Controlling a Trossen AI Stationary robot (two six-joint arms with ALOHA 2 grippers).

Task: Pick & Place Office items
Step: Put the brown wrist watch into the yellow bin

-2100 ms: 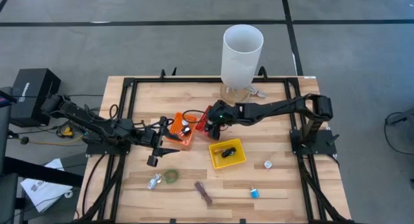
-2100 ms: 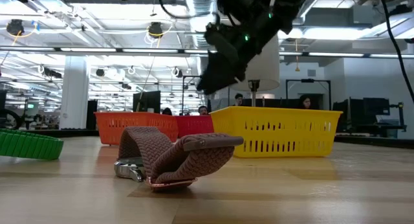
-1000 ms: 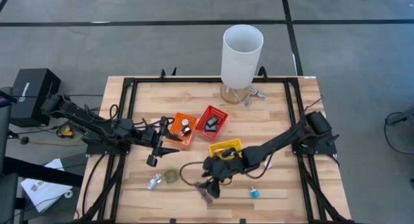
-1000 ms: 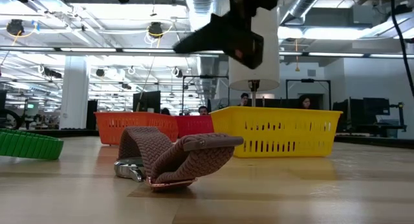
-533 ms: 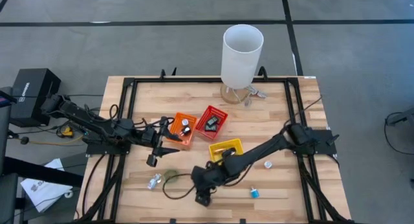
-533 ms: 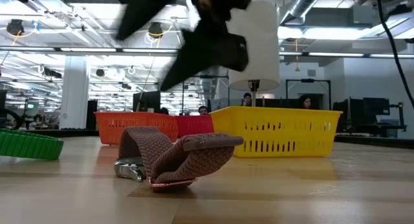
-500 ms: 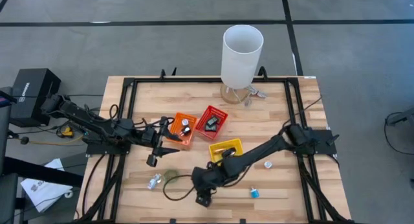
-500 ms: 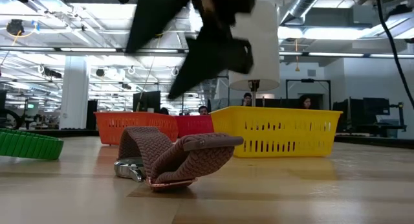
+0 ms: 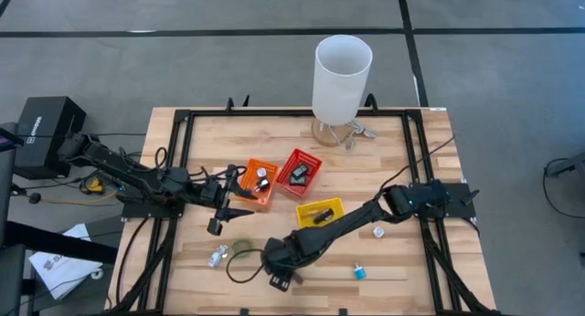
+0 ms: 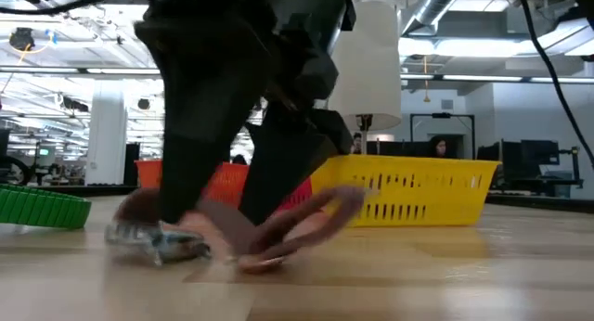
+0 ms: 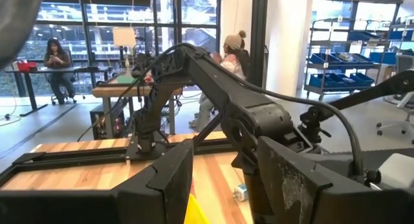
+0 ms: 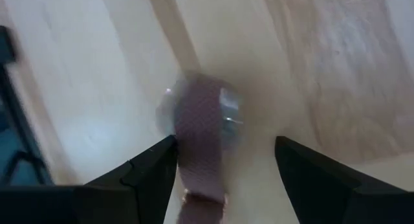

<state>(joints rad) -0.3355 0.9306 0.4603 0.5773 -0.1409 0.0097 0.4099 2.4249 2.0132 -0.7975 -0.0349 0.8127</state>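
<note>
Swept from the baskets at frame centre down to lower centre, right hand (image 9: pixel 279 278) now sits over the brown woven strap with a silvery buckle (image 12: pixel 200 130), fingers spread wide either side, not yet gripping. Strap lies on the wooden desk (image 9: pixel 402 261) near the bottom edge; in low view it's blurred, prob. nudged. Looks light, soft, floppy, so it'll sag; best pinched across the braid's narrow width, next to the stiffer buckle end. Green ring (image 9: pixel 241 249) and silvery clip (image 9: pixel 218 256) lie just left of it. Yellow mesh basket (image 9: pixel 321 215) upper right of it. Left hand (image 9: pixel 217 226) waits mid-left, fingers partly apart, holding nothing visible.
</note>
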